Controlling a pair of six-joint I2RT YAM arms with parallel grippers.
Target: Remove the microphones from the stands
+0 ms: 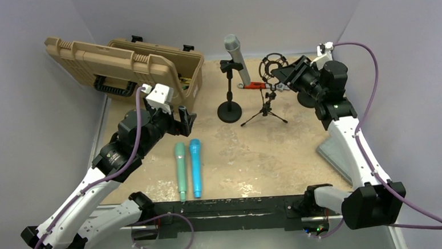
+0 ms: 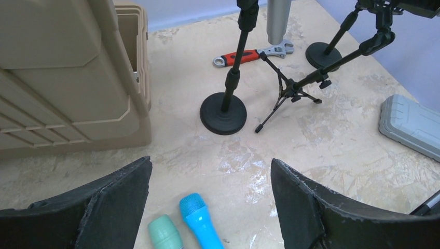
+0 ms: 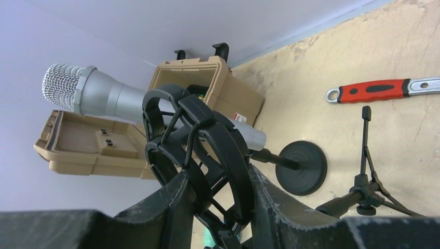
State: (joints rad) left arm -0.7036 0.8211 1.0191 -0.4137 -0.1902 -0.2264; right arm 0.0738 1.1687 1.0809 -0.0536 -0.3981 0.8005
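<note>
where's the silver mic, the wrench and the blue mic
silver mic (image 1: 236, 58) top view, on its barrel
wrench (image 2: 243, 56) left wrist view, on its red handle
blue mic (image 1: 196, 170) top view, mid body

shock mount tripod (image 1: 266, 106) beside microphone stand (image 1: 229, 95), case (image 1: 164, 64) left, tabletop (image 1: 248, 151) ahead open

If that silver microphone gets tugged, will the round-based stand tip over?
Probably not easily: the stand rests on a broad round base that looks weighted. Still, the silver microphone sits high and tilted in its clip, so a sideways pull might rock it. Freed, its smooth round body would likely roll if set down.
</note>
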